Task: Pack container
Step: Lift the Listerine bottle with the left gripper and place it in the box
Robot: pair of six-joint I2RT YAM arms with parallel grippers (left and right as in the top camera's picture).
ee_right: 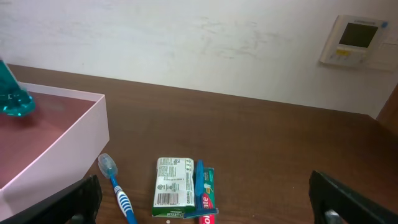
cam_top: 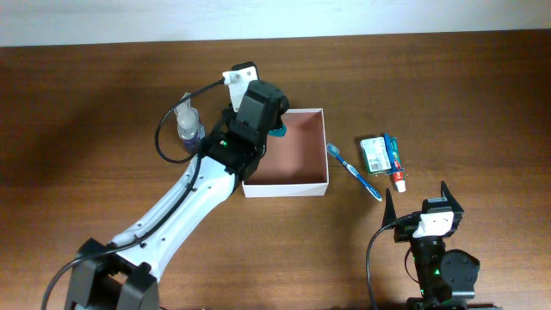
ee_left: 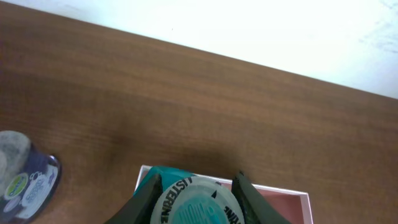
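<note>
The container (cam_top: pixel 284 189) is a square white box with a pinkish inside, at the table's middle. My left gripper (cam_top: pixel 274 129) is shut on a teal Listerine mouthwash bottle (cam_top: pixel 278 132) and holds it over the box's far left corner. In the left wrist view the bottle's cap (ee_left: pixel 196 204) sits between the fingers (ee_left: pixel 196 198), with the box rim (ee_left: pixel 292 191) below. My right gripper (cam_top: pixel 422 200) is open and empty near the front edge. The right wrist view shows the box wall (ee_right: pixel 74 143) and the teal bottle (ee_right: pixel 11 93) at its left.
A small clear-capped purple bottle (cam_top: pixel 189 129) stands left of the box (ee_left: pixel 25 180). Right of the box lie a blue toothbrush (cam_top: pixel 353 170), a green-and-white packet (cam_top: pixel 374 153), a blue razor (cam_top: pixel 392 153) and a toothpaste tube (cam_top: pixel 399 178).
</note>
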